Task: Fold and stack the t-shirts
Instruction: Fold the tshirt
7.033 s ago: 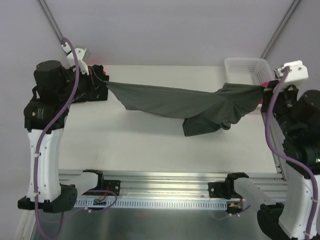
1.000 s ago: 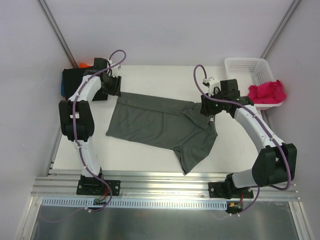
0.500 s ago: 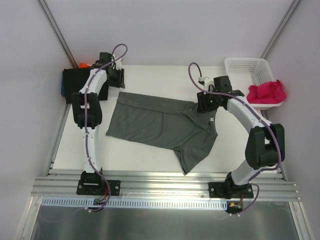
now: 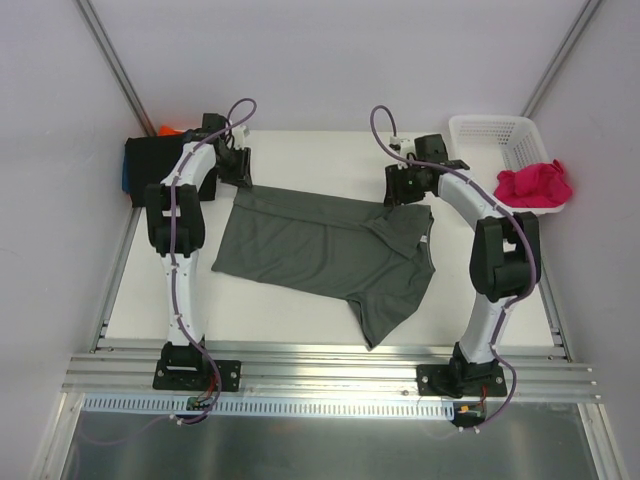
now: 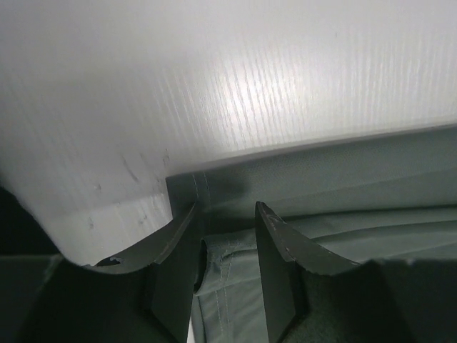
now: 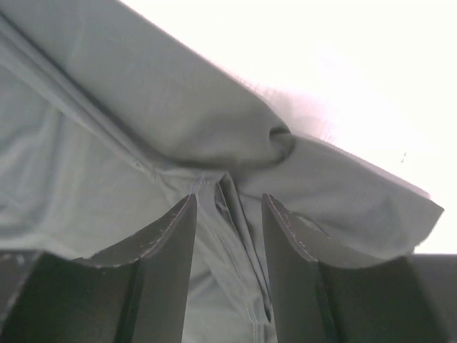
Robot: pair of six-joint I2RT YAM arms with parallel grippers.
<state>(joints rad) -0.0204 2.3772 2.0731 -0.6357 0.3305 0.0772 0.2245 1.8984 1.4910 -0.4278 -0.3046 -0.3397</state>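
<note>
Currently, nearest the bases, one flap of the dark grey shirt (image 4: 320, 245), probably a sleeve, is trailing toward the metal rail (image 4: 330, 362). The body of the shirt is lying spread and unfolded mid-table.

Farther out, the left gripper (image 5: 227, 211) is sitting over the far-left corner. Its jaws are parted by a moderate gap, with the hem lying beneath them and nothing clamped. The right gripper (image 6: 228, 200) is likewise parted over the far-right shoulder, and a raised seam is running between its fingers unpinched.

Risk, in my judgement: closing from here, you are likely catching a single ply or the bunched ridge on the right, which is skewing the fold. The protruding near flap is liable to drag.

The white table (image 4: 480, 290) is looking smooth and faintly scuffed. Beyond, a pile of shirts (image 4: 145, 165) is occupying the far-left corner. A pink shirt (image 4: 535, 185) is lying bunched at the near end of the white basket (image 4: 485, 128). Plain pale walls (image 4: 320, 60) are enclosing the cell.
</note>
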